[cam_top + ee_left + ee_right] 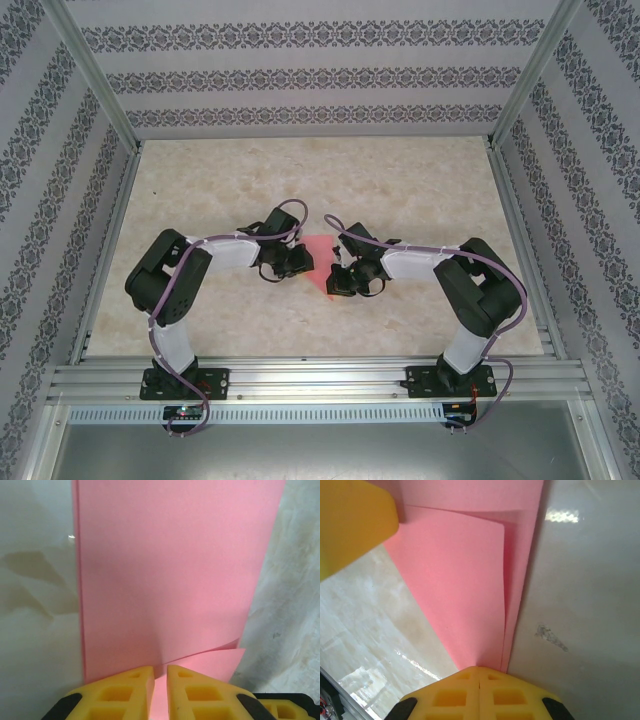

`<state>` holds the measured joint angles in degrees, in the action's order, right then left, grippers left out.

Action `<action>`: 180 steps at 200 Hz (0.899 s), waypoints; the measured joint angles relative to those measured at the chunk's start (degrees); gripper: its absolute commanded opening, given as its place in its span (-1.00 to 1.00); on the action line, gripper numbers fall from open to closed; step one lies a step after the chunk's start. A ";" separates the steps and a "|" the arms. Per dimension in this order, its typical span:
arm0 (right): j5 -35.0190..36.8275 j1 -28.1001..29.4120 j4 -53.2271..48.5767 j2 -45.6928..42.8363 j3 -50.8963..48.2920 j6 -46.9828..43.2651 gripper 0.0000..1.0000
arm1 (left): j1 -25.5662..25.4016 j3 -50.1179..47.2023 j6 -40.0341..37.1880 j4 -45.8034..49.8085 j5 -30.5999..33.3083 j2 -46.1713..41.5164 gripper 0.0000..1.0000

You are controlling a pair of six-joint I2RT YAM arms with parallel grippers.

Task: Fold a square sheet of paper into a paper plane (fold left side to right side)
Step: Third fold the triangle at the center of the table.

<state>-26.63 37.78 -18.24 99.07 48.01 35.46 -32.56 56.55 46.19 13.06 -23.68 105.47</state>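
Salmon-pink and plain, the square sheet of paper (318, 264) lies just below the centre of the top view on the pale marbled surface (400, 190), seen there as a narrow wedge tapering toward the bottom of the frame. The left tool (296, 262) touches its left edge and the right tool (341, 280) its lower right edge, so the sheet sits between the two. In the left wrist view the sheet fills the middle of the frame down to the yellow fingers (127, 690), which stand nearly together. Pink paper runs into the thin slit between them, but the left tool is not pinching the sheet's near edge. A second layer peeks out at the lower right. In the right wrist view the sheet narrows to a point at the bottom centre, where the right tool's jaws are pressed together on that corner. An upper layer bows above the lower one, with shadow between them near the top. A blurred yellow finger (355, 525) of the other tool sits in the upper left corner, against the sheet.
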 measured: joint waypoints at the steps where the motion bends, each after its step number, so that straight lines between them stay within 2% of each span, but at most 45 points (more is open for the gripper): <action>1: 0.00 0.00 0.00 0.00 0.00 0.00 -0.88 | 0.04 0.00 -0.04 0.00 0.00 0.00 -0.63; 67: -0.02 0.00 0.04 0.00 0.00 0.00 -0.88 | 7.17 1.14 -3.91 1.88 -0.68 0.33 -0.56; 104: 0.20 0.13 0.28 -0.44 -0.04 -0.48 -0.84 | 10.01 1.79 -5.44 3.41 -0.37 -0.33 -0.32; 138: 1.51 0.33 -1.77 -2.67 -0.07 -1.79 -0.67 | 11.87 -0.42 -5.49 4.46 1.09 -7.04 -0.15; 180: 2.60 -1.57 -2.36 -10.47 0.15 -3.15 -0.58 | 11.10 -8.59 -2.16 1.01 -2.38 -17.49 0.06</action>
<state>-24.03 36.21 -20.60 88.60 48.16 32.32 -21.45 47.97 44.03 14.06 -26.06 87.99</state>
